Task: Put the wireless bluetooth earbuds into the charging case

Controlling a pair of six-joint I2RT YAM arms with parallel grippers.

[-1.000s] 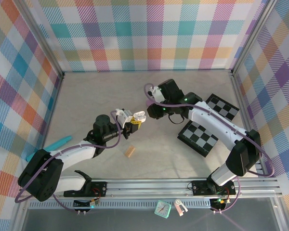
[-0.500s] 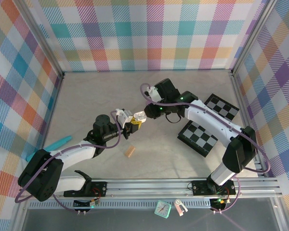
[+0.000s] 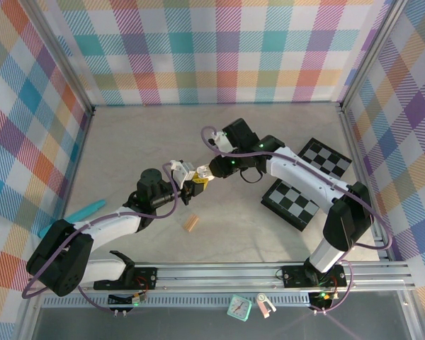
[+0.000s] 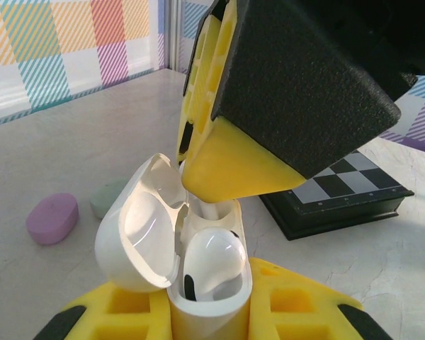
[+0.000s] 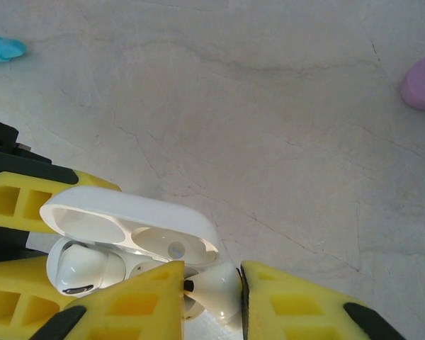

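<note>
My left gripper (image 3: pixel 192 186) is shut on a white charging case (image 4: pixel 207 312), held upright above the table with its lid (image 4: pixel 138 241) swung open. One white earbud (image 4: pixel 212 263) sits in the near slot. My right gripper (image 5: pixel 212 292) is shut on a second white earbud (image 5: pixel 219 287), whose stem (image 4: pixel 212 210) points down into the case's far slot. The right gripper's yellow finger (image 4: pixel 234 166) hangs just over the case. In the top view the two grippers meet at the case (image 3: pixel 187 172).
A purple case (image 4: pixel 52 218) and a pale green case (image 4: pixel 110 197) lie on the table behind. One chessboard lies at the right. A tan block (image 3: pixel 191 224) rests near the front, and a teal object (image 3: pixel 85 210) at the left.
My right gripper has moved left with its earbud until it reached the open case. The left arm and the case have stayed still.
</note>
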